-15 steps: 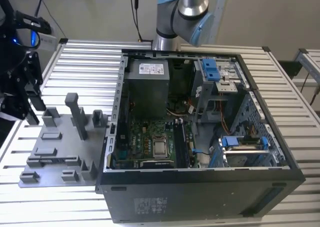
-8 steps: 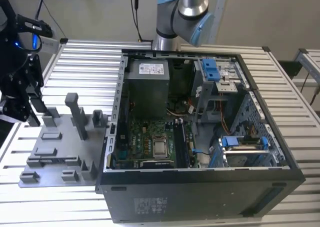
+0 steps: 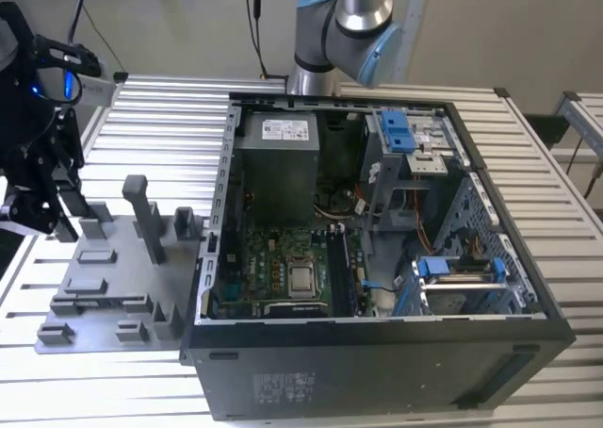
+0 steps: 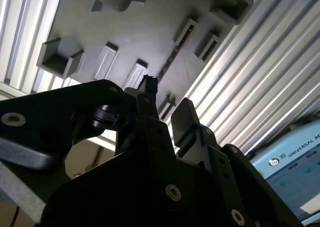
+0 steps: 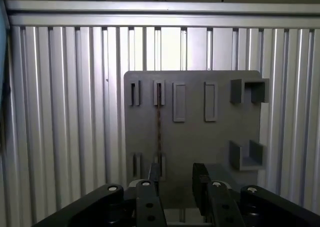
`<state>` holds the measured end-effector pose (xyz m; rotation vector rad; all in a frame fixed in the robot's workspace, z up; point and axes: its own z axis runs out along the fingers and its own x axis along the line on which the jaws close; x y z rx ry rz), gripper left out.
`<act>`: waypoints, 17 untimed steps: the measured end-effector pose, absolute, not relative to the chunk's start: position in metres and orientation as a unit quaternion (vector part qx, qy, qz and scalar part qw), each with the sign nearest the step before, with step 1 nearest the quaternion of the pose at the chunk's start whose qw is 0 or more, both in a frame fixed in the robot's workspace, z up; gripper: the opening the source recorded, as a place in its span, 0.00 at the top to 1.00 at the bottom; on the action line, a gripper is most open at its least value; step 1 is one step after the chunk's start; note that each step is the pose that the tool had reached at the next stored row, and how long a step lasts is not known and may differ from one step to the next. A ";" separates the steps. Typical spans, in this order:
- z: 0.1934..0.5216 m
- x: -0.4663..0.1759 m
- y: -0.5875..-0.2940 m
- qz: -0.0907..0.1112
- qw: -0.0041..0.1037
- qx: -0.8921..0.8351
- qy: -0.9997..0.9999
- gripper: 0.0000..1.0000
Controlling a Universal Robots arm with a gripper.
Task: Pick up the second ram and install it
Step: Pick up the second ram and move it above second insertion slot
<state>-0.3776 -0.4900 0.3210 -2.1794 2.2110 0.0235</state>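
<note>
1. The step in hand, as I read it, is lining up on the second ram [image 5: 159, 127] for the pick. It stands on edge in a pair of slots in the grey holder plate [image 5: 200, 142]. The plate lies on the slatted table [image 5: 75, 112], to the exterior view's left of the open computer case [image 3: 377, 371].
2. The gripper [image 5: 176, 182] hangs above one end of that plate, jaws spread, nothing between them.
3. Stick vs gripper: in the first wrist view the ram runs straight away from one of the fingers [image 5: 152, 179] rather than from the gap, so it looks off-centre to me. They're not touching as far as I can see.
4. To do this well I'd nudge sideways until that thin edge sits mid-gap. Then I'd keep the pads parallel to the flat faces and come down dead straight.
5. Grab it around mid-length if there's room, and go gently. It's a thin board, so a skewed pinch could twist it in the slots or jam it on the lift.
</note>
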 end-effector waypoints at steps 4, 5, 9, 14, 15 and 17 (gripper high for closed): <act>0.316 -0.378 -0.490 0.008 0.018 -0.705 0.709 0.60; 0.316 -0.378 -0.490 0.009 0.017 -0.708 0.706 0.60; 0.312 -0.378 -0.490 0.012 0.014 -0.711 0.702 0.60; 0.305 -0.378 -0.490 0.016 0.010 -0.711 0.702 0.60; 0.303 -0.378 -0.490 0.017 0.010 -0.711 0.702 0.60; 0.300 -0.378 -0.490 0.017 0.009 -0.711 0.702 0.60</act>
